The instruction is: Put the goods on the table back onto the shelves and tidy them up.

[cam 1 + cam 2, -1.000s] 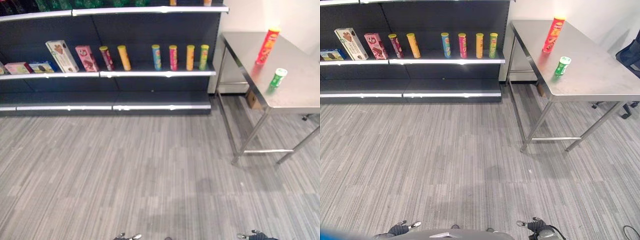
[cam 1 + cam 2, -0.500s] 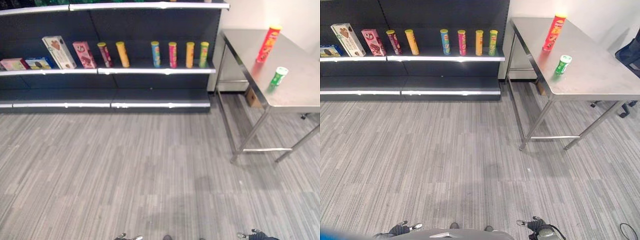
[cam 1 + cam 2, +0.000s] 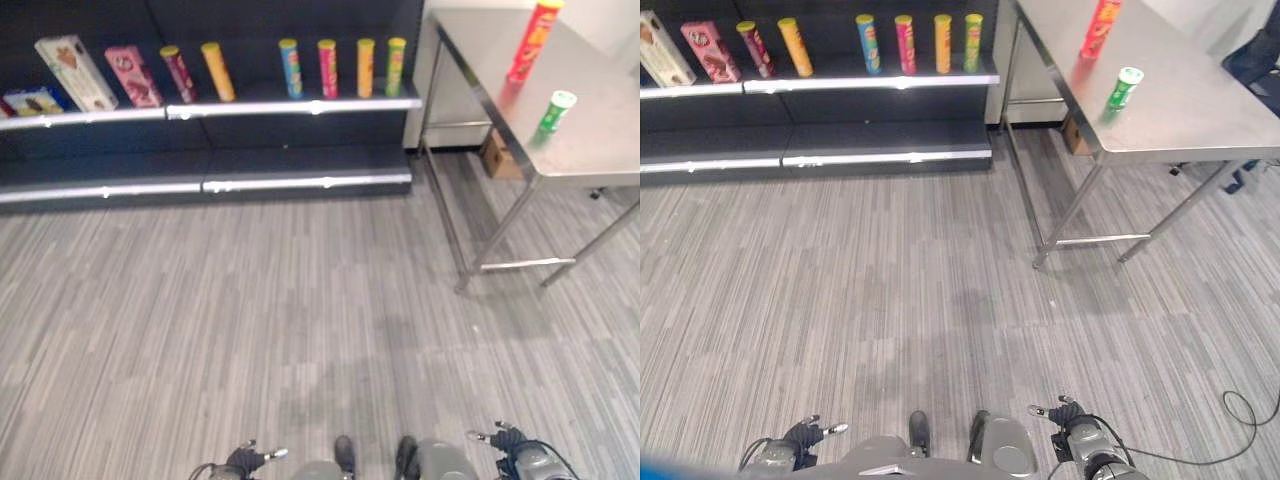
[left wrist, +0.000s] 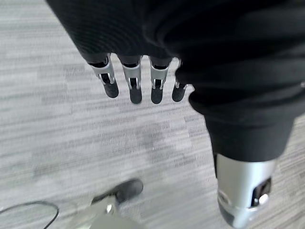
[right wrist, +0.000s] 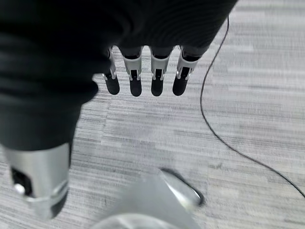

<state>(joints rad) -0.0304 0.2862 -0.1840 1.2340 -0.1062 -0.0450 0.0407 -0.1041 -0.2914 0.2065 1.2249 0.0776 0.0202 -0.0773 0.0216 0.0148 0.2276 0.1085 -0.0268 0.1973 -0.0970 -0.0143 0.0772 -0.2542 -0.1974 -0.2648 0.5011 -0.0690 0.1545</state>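
Our left hand (image 4: 143,71) and right hand (image 5: 143,67) hang empty, fingers straight. The red can (image 3: 531,40) and green can (image 3: 553,112) on the far-right table (image 3: 600,160) look light, stiff and slick; we'd grip mid-body.

Head stereo pair high over floor (image 3: 250,330), shelves (image 3: 300,105) and table (image 3: 1200,120); wrist cameras floorward, close.

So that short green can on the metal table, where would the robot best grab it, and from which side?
Probably around its middle, fingers and thumb wrapping the round body. The short green can stands upright near the table's front edge, apart from the tall red can behind it, so coming from the open floor side looks clearest. Both hands, the left hand and right hand, hang open and empty.
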